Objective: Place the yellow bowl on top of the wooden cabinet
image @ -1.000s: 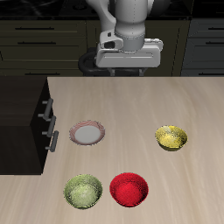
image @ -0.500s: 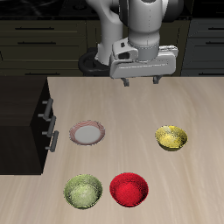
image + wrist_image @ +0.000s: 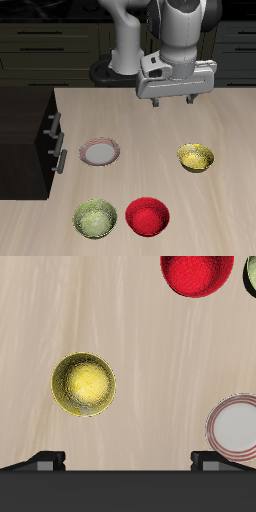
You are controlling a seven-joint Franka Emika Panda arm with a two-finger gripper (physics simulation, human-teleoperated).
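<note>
The yellow bowl is a small glossy golden speckled bowl standing on the light wooden table; it also shows in the wrist view. The wooden cabinet is a nearly black box with silver bar handles at the table's side, its flat top bare. My gripper hangs open and empty in the air, farther back than the yellow bowl and well above it. In the wrist view only the two fingertips show, wide apart.
A duller yellow-green bowl and a red bowl stand near the table's front edge. A white plate with a reddish rim lies beside the cabinet. The red bowl and plate show in the wrist view.
My gripper has moved sideways, away from the cabinet side and toward the yellow bowl's side, and come slightly lower. Nothing on the table has moved.
</note>
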